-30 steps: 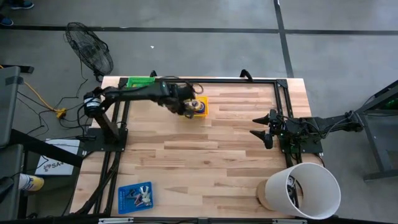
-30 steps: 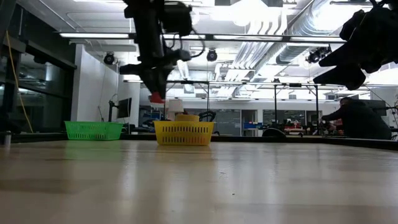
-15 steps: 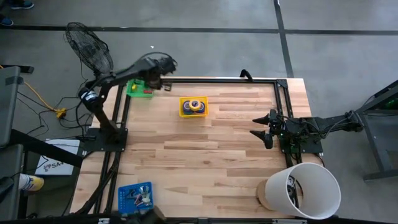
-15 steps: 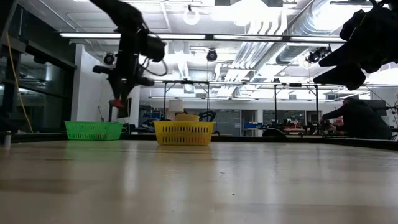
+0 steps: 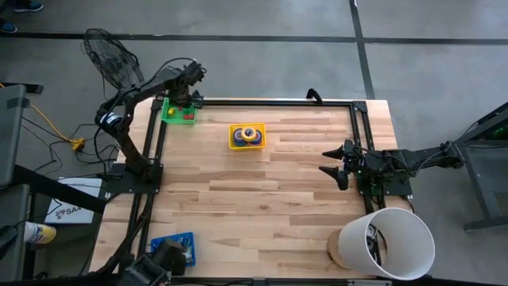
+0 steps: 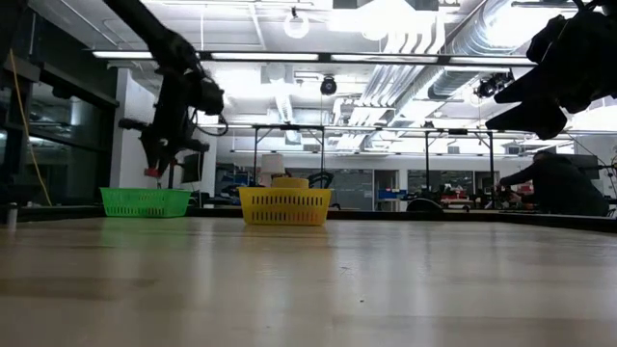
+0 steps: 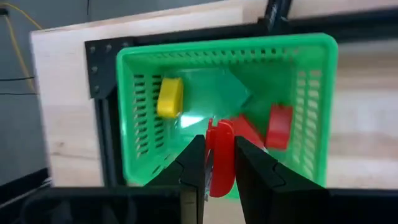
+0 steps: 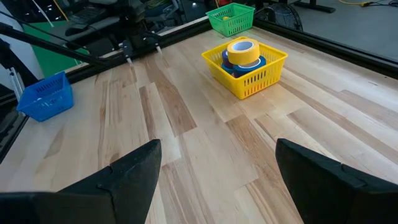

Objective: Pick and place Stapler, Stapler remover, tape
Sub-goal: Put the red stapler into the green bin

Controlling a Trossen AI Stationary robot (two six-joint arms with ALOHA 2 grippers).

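My left gripper [image 5: 184, 91] hangs over the green basket [image 5: 178, 111] at the table's far left corner, shut on a small red curved piece [image 7: 219, 158]. In the low view the piece [image 6: 151, 173] shows just above the basket's rim [image 6: 145, 193]. Inside the green basket lie a yellow piece [image 7: 170, 98] and other red pieces [image 7: 280, 124]. The tape rolls [image 5: 248, 135] are stacked in the yellow basket [image 8: 245, 78], a yellow-orange roll [image 8: 242, 51] on top of a blue one. My right gripper [image 5: 329, 163] waits open at the table's right side. My left gripper pinches the small red piece [image 7: 219, 146] between its two fingers [image 7: 193, 168], coming from above and pointing down. The piece stands on edge in the gap and is lifted clear, over the inside of the green basket.
A blue basket [image 5: 173, 245] with small items sits at the near left corner, with a dark shape [image 5: 151, 266] beside it at the near edge. A white bucket [image 5: 385, 242] stands at the near right corner. A fan [image 5: 115, 59] stands beyond the far left corner.
My left gripper has carried the red piece from above the yellow basket toward the table's far left corner, and it now hangs over the green basket, lower than before. It has stayed shut on the piece.
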